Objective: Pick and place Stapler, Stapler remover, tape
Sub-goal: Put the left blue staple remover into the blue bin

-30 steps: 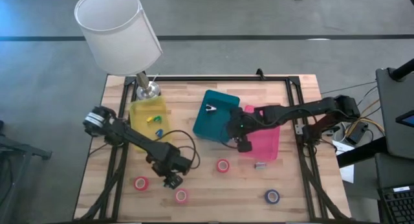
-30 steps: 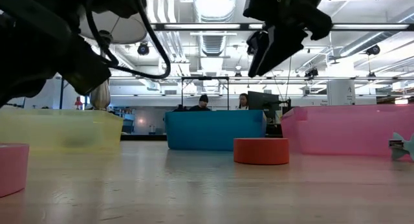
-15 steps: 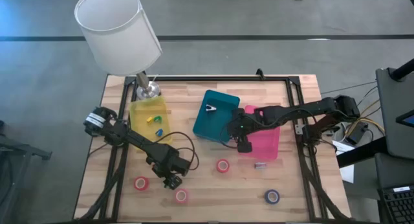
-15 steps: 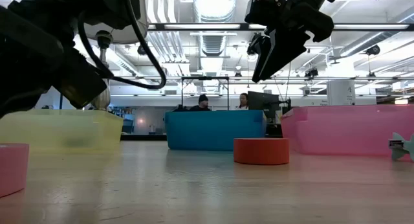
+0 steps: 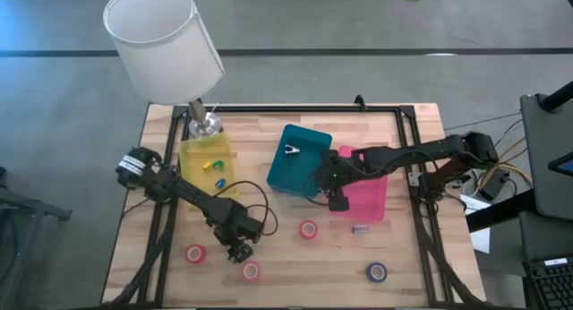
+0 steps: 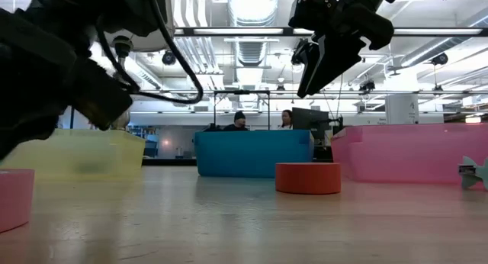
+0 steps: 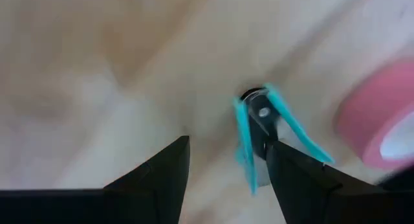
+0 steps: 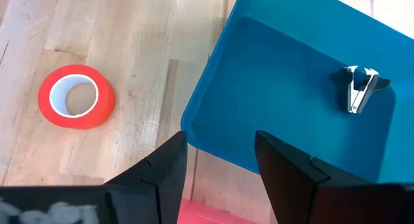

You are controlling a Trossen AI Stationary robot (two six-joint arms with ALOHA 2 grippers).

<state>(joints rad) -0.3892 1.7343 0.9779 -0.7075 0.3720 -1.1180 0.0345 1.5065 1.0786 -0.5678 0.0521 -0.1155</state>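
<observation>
The left gripper point(image 5: 238, 253) hung low over the front of the table, between two red-pink tape rolls: one point(image 5: 195, 254) to its left, the other point(image 5: 251, 271) just in front and to its right. Its fingers point(image 7: 155, 182) were parted moderately and held nothing. In the left wrist view a cyan stapler remover point(image 7: 262, 130) lay on the wood in the gap between them, hard against one finger and clear of the other. Its long axis ran roughly along the fingers, slightly skewed, so closing would likely pinch it across its width. The gripper was off-centre, and a small sideways shift looked needed first. Whether the fingertips had reached the table could not be told. One pink roll sat just beside the remover and could get nudged.

The blue-purple tape roll point(image 5: 376, 272) lay at the front right, well apart from both arms. The third red roll point(image 5: 309, 228) sat mid-table, nearer the right arm. A small grey item point(image 5: 360, 228) lay in front of the pink bin point(image 5: 374, 207), too small to name.

The right gripper point(image 5: 337, 199) hovered above the seam between the pink bin and the teal bin point(image 5: 304, 171), with its fingers apart and empty. A silver stapler remover point(image 8: 359, 88) already lay in the teal bin. The yellow bin point(image 5: 192, 158) stood at the back left.

The left arm was clearly nearer the cyan remover.
</observation>
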